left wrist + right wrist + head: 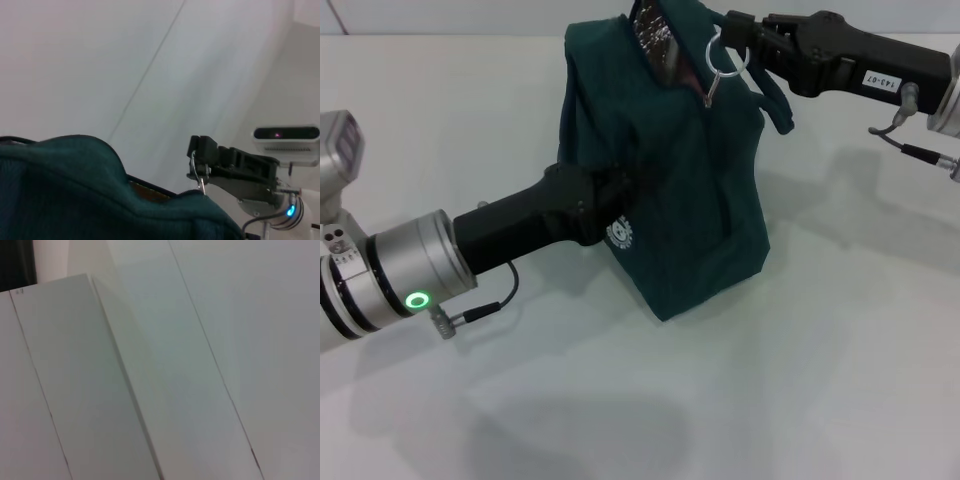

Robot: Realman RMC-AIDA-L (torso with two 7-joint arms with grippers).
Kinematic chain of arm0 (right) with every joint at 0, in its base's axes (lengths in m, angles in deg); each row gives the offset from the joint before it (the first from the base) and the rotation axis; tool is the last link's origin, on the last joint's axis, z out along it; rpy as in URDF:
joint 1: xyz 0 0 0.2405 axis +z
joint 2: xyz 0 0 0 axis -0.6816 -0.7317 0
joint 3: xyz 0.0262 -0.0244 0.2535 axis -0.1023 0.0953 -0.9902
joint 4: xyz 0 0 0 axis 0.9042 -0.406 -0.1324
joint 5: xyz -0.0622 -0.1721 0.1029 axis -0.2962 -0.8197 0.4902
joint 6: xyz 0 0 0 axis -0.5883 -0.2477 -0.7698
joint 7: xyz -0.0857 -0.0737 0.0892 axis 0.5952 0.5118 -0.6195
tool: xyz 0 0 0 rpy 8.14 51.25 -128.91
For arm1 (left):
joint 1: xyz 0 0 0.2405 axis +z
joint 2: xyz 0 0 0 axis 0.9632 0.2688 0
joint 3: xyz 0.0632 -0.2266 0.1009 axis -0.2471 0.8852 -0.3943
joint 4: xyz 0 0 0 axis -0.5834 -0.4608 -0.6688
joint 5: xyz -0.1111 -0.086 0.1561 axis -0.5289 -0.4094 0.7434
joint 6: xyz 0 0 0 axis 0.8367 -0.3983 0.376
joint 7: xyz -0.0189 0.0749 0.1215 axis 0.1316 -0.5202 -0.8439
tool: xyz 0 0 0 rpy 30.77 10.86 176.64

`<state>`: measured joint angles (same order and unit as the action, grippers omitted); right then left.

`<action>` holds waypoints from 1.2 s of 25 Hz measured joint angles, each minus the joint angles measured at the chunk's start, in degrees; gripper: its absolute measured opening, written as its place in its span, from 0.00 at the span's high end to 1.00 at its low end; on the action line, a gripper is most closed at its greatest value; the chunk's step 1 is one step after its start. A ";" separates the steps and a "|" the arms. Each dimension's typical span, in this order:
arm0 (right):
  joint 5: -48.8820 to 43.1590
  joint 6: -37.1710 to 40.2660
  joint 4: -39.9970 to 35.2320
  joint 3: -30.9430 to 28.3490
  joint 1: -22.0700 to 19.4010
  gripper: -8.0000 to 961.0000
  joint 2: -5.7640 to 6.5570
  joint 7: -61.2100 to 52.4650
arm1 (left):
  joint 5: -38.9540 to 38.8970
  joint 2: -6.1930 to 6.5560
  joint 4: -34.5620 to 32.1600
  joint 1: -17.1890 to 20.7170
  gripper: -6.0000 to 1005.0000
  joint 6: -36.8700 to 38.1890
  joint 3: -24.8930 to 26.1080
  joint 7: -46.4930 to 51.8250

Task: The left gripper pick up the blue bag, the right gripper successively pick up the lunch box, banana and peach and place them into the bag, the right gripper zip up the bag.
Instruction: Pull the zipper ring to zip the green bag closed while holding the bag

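Note:
The blue bag (690, 200) stands upright on the white table, dark teal with a round white logo on its front. My left gripper (610, 200) is pressed into the bag's left side, shut on bunched fabric. At the top, my right gripper (738, 45) is shut on the zipper's ring pull (723, 62). The left wrist view shows the bag (75, 190), the right gripper (200, 160) and the ring pull (199, 175) from close by. The mouth is still partly open, with foil lining (655, 40) showing. The lunch box, banana and peach are out of view.
White table (840, 350) spreads around the bag on all sides. Cables hang off both wrists. The right wrist view holds only pale wall panels (150, 365). An orange-brown sliver (145, 191) shows inside the bag's opening; I cannot tell what it is.

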<state>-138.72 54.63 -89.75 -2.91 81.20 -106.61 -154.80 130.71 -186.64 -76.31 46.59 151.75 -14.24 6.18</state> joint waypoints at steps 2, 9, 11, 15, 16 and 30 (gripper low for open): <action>-0.06 0.22 0.10 -0.01 0.23 0.97 0.02 -0.02 | -0.03 -0.03 0.00 -0.02 0.94 0.05 -0.24 -0.01; -0.40 1.56 -0.37 0.30 0.91 0.97 -0.01 0.11 | -0.12 -0.02 0.25 -0.04 0.94 0.22 -0.32 -0.01; -0.69 1.65 -0.25 0.37 1.57 0.97 0.02 0.12 | -0.22 -0.02 0.14 -0.07 0.94 0.22 -0.32 -0.01; -2.24 1.15 0.03 0.41 3.05 0.97 0.01 0.14 | -0.02 -0.01 0.09 -0.77 0.95 0.37 -0.59 0.11; -2.24 1.15 0.03 0.41 3.05 0.97 0.01 0.14 | 0.01 -0.01 0.10 -0.93 0.95 0.55 -0.96 0.11; -3.99 -0.95 0.66 0.48 5.10 0.99 0.05 0.10 | 0.21 0.03 -0.11 -1.35 0.95 0.98 -4.24 -0.01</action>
<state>-142.71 53.68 -89.09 -2.42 86.30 -106.56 -154.70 130.92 -186.61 -76.42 45.23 152.73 -18.48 6.17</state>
